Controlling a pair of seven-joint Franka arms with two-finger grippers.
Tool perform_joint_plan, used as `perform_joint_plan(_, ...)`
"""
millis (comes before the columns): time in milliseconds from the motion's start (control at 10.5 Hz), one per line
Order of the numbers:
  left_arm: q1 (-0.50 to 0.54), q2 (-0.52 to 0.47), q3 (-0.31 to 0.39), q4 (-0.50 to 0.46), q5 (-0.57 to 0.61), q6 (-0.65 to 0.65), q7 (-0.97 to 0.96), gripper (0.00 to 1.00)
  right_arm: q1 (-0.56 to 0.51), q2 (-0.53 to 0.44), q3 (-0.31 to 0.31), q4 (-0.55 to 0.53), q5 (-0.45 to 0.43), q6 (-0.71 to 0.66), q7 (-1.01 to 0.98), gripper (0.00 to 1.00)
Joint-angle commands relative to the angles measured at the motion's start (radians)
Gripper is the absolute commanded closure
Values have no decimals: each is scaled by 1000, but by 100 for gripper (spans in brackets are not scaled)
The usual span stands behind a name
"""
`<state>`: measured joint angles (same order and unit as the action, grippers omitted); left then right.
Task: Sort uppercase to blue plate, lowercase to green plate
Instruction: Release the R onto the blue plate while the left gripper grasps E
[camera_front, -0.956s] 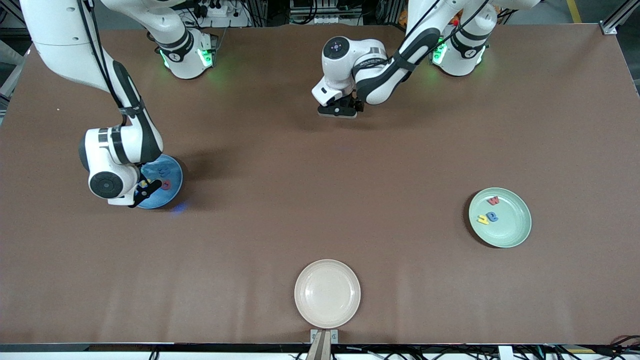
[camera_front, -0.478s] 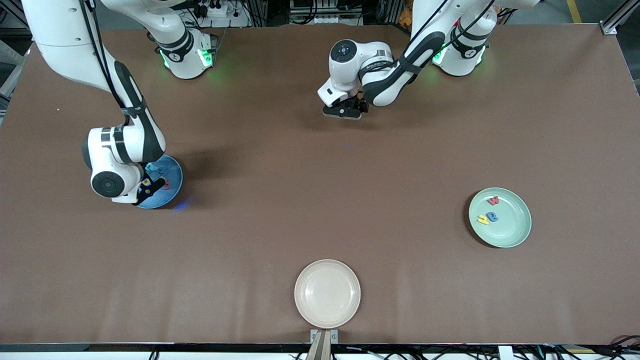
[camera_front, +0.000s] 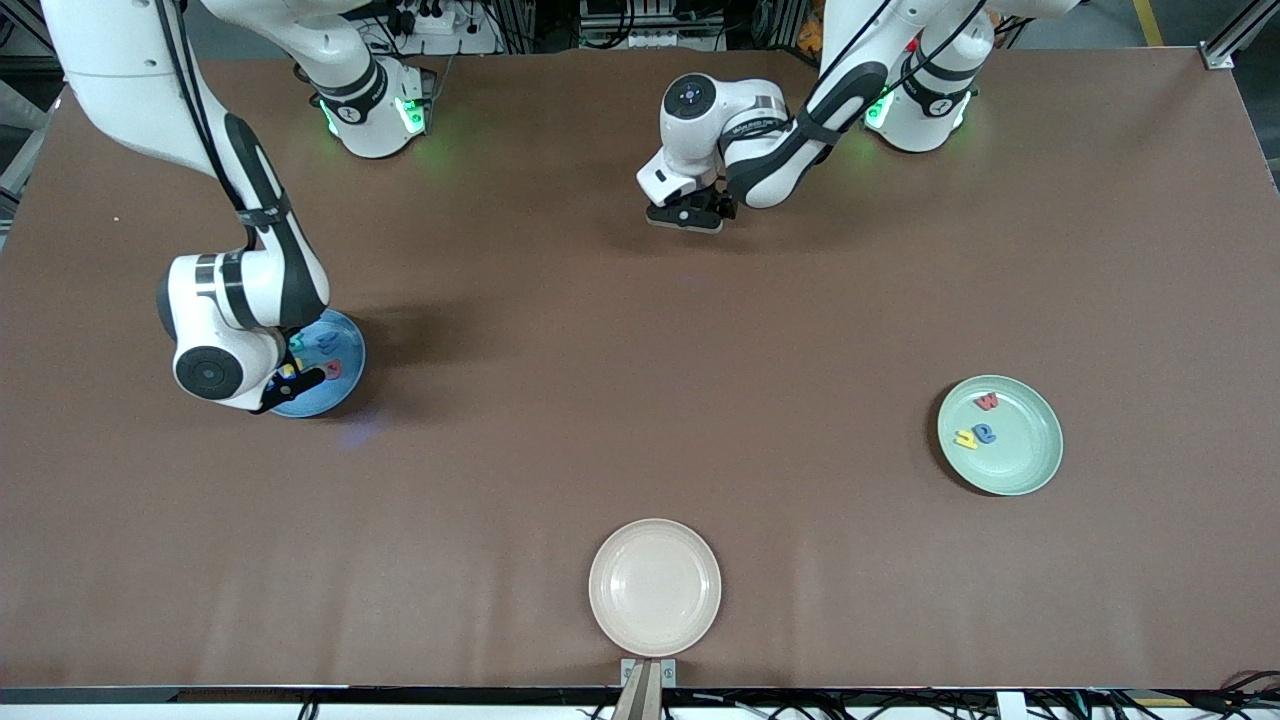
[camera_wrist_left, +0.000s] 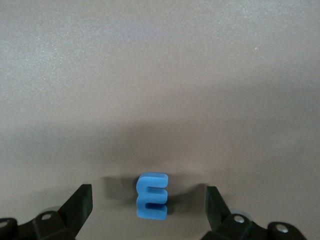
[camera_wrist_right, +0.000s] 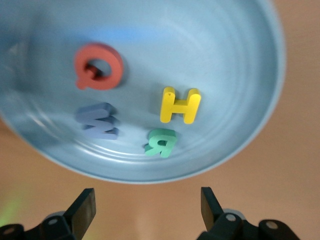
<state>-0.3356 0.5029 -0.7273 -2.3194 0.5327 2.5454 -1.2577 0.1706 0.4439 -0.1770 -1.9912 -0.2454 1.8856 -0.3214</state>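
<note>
The blue plate (camera_front: 347, 352) lies toward the right arm's end and holds the red Q (camera_wrist_right: 98, 66), blue M (camera_wrist_right: 97, 120), yellow H (camera_wrist_right: 180, 105) and teal R (camera_wrist_right: 161, 141). My right gripper (camera_front: 290, 385) hangs open and empty over the plate's rim (camera_wrist_right: 272, 100); in its wrist view the gripper (camera_wrist_right: 147, 210) is over bare table beside the rim. My left gripper (camera_front: 685, 215) is open and low over the table near the bases. The small blue m (camera_wrist_left: 152, 196) lies on the table between its fingers (camera_wrist_left: 80, 205). The green plate (camera_front: 1030, 455) holds the red w (camera_front: 987, 401), yellow n (camera_front: 965, 438) and blue e (camera_front: 985, 433).
An empty cream plate (camera_front: 655, 587) sits at the table edge nearest the front camera. Both arm bases stand along the edge farthest from it.
The left gripper has shifted a little toward its base and dropped lower. The right hand has swayed slightly over the blue plate's edge. It has opened and let go of a letter in the plate.
</note>
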Motion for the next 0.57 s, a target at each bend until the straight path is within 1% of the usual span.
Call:
perform_joint_plan(0, 13, -15, -11, -21, 29, 29, -2, 0, -20, -89, 68, 78, 14, -130, 91, 7)
perform_joint_plan(96, 12, -12, -11, -21, 29, 33, -2, 0, -45, -134, 97, 84, 15, -125, 90, 7)
perform_joint_plan(191, 12, -7, -9, -21, 29, 39, -2, 0, -68, -171, 131, 116, 18, -126, 94, 1)
perform_joint_plan(287, 12, -4, -9, -21, 29, 41, -2, 0, -75, -206, 152, 156, 24, -135, 85, 0)
perform_joint_plan(382, 12, 0, -9, -21, 29, 42, -2, 0, -103, -249, 180, 167, 31, -134, 84, 0)
perform_joint_plan(478, 10, 3, -7, -21, 32, 45, -3, 0, -132, -289, 223, 175, 34, -134, 87, 0)
